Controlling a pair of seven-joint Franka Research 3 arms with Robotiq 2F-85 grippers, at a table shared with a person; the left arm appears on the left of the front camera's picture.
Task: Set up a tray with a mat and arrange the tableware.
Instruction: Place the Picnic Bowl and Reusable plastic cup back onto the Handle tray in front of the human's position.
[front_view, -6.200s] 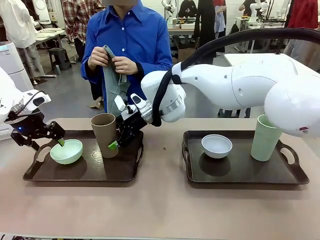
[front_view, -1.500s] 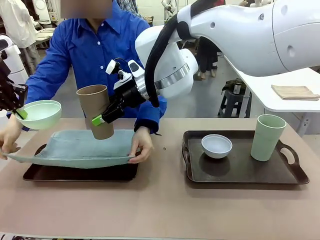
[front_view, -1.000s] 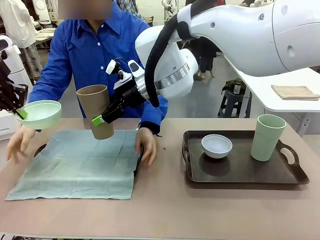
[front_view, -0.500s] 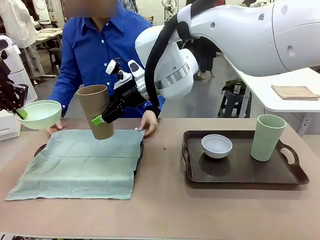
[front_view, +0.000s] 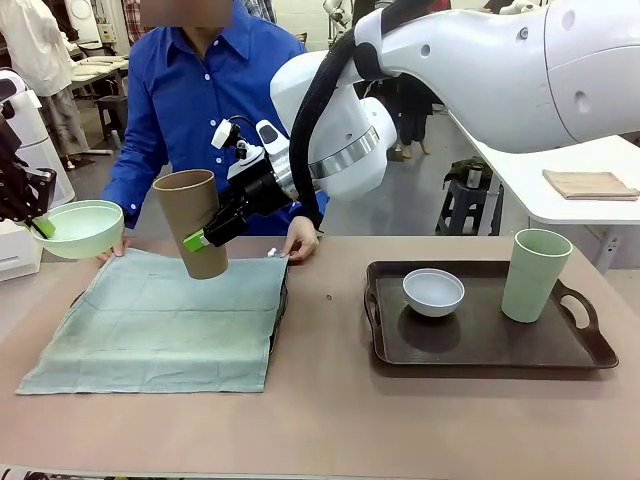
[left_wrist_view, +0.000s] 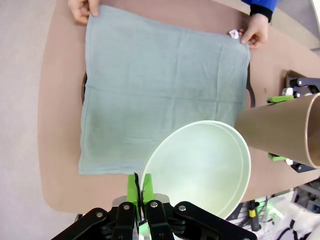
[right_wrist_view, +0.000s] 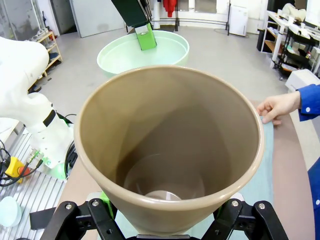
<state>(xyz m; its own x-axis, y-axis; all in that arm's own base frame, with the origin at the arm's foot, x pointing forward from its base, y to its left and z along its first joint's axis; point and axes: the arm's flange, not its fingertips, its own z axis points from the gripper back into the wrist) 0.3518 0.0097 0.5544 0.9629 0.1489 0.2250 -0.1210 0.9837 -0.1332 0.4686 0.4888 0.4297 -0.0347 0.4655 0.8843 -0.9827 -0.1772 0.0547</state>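
At frame left, our left hand (front_view: 40, 228) is clenched on the mint green bowl's (front_view: 78, 228) rim. Our right hand (front_view: 205, 236) grasps the brown cup (front_view: 190, 222). Both are held in the air. Beneath lies the flat mat (front_view: 160, 325), with a person (front_view: 220, 100) pinching its far corners. At right, the white bowl (front_view: 433, 291) and pale green cup (front_view: 535, 275) sit in the right tray (front_view: 480, 352).
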